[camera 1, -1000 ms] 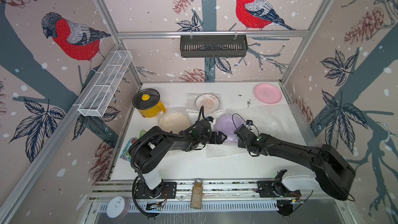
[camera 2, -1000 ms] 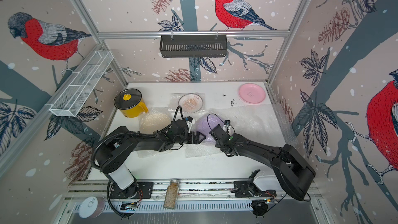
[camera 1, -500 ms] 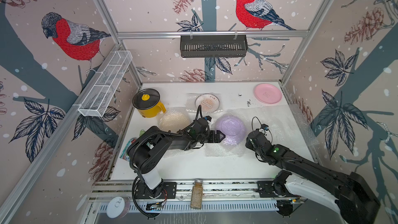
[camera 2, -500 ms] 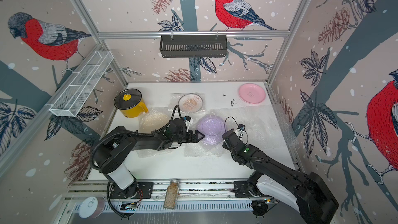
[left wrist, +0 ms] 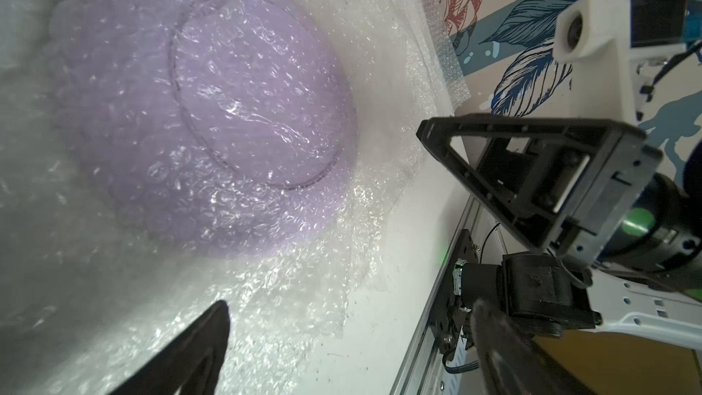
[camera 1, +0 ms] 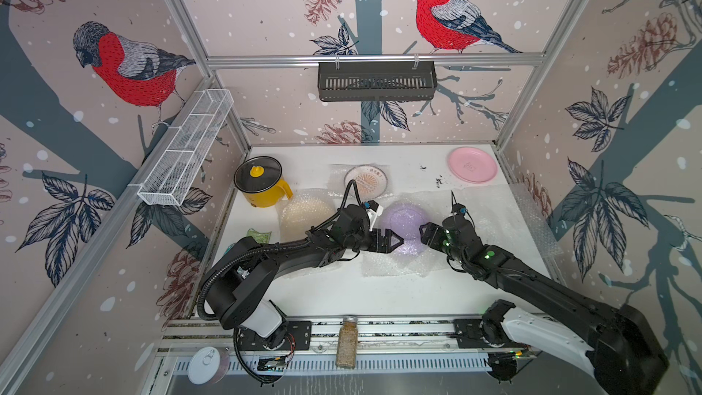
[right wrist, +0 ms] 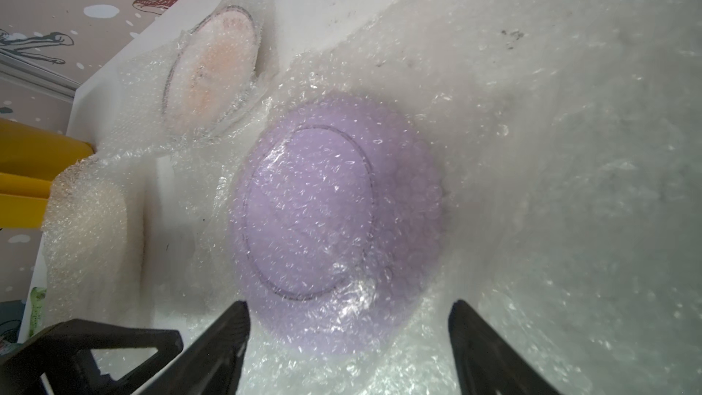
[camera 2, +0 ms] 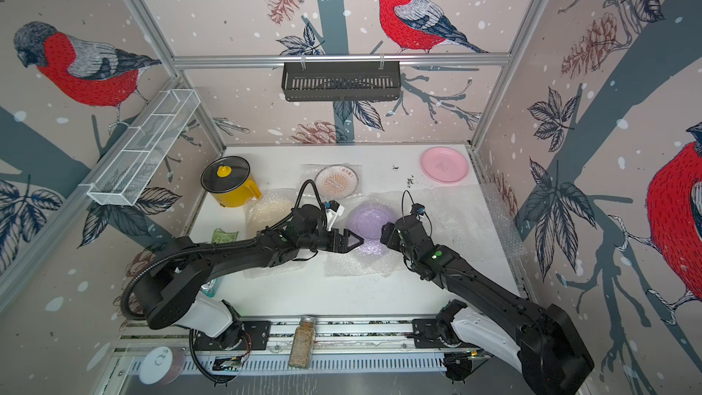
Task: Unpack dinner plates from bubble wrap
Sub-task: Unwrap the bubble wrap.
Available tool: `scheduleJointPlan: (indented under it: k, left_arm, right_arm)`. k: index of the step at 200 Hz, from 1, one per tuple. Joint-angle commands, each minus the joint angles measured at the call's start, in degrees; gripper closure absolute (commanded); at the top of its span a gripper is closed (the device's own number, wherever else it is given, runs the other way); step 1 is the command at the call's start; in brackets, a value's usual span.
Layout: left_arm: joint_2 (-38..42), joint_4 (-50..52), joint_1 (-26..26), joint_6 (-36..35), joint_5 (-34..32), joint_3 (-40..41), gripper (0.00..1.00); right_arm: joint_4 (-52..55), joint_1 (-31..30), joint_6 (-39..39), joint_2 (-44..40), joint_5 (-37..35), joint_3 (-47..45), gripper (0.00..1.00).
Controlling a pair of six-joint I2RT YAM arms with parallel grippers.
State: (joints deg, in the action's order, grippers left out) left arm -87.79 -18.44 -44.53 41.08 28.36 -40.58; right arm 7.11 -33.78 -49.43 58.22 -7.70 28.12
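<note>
- One of four done, by my reading: pink plate [camera 1: 472, 165] lies bare at the table's [camera 1: 334, 294] far right corner.
- Left to do: lilac plate [camera 1: 403, 220], cream plate [camera 1: 307, 214] and sunburst plate [camera 1: 366, 182], all under bubble wrap [camera 1: 395, 265].
- Left gripper [camera 1: 397, 240] is spread wide and empty, at the lilac plate's left edge.
- Right gripper [camera 1: 424, 232] is spread wide and empty, just beside the plate's right edge.
- The lilac plate sits between them, wrap unlifted; contact unclear.

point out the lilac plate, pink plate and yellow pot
lilac plate [camera 1: 403, 222]: in a top view, its centre, seen through the bubble wrap [camera 1: 385, 265]
pink plate [camera 1: 472, 165]: in a top view, its centre
yellow pot [camera 1: 266, 196]: in a top view, its yellow side wall
</note>
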Motion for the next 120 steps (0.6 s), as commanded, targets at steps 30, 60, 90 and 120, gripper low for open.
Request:
scheduleJointPlan:
  k: [30,60,90,120]
  left_arm:
    - [-4.1,-0.6,-0.1,-0.4,-0.8,-3.6,0.02]
    - [-5.5,0.3,0.1,-0.6,-1.3,-5.6,0.02]
    - [-5.2,0.7,0.7,-0.6,-1.2,-6.0,0.02]
    - [-4.9,0.7,1.6,-0.2,-1.3,-6.3,0.02]
  right_arm:
    - [-6.9,9.0,4.6,4.2,17.3,-1.0,0.01]
    - [2.4,11.5,3.9,1.6,9.8,0.3,0.01]
    - [4.7,10.8,4.2,-7.1,7.9,1.0,0.01]
    - [2.5,5.6,4.1,-6.1,10.6,4.1,0.01]
